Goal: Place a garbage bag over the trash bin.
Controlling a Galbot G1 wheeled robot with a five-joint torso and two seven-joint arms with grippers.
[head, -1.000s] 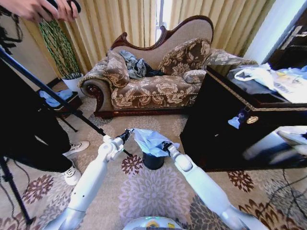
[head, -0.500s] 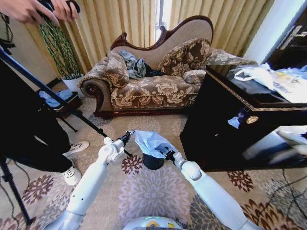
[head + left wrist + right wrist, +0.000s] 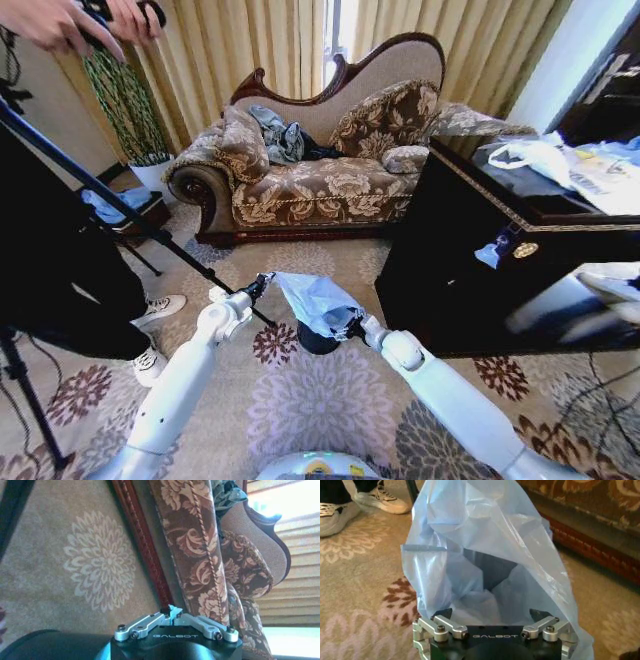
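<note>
The pale blue garbage bag (image 3: 315,298) is stretched between my two grippers just above the small black trash bin (image 3: 316,345), hiding most of the bin's top. My left gripper (image 3: 264,284) is at the bag's left corner, its fingers shut (image 3: 172,614) with a sliver of blue film pinched at the tips. The bin's rim (image 3: 45,645) lies below and to the right of it. My right gripper (image 3: 350,325) is at the bag's near right edge. In the right wrist view its fingers (image 3: 442,614) stand apart, open, with the garbage bag (image 3: 485,555) draped over and ahead of them.
A patterned sofa (image 3: 320,180) stands behind the bin. A black cabinet (image 3: 480,260) rises close on the right, with white bags on top. A tripod leg (image 3: 100,190) and a person's shoes (image 3: 160,310) are to the left, on flowered carpet.
My right gripper has drawn back toward me and to the right, pulling the bag wider and flatter over the bin. The left gripper has barely shifted.
</note>
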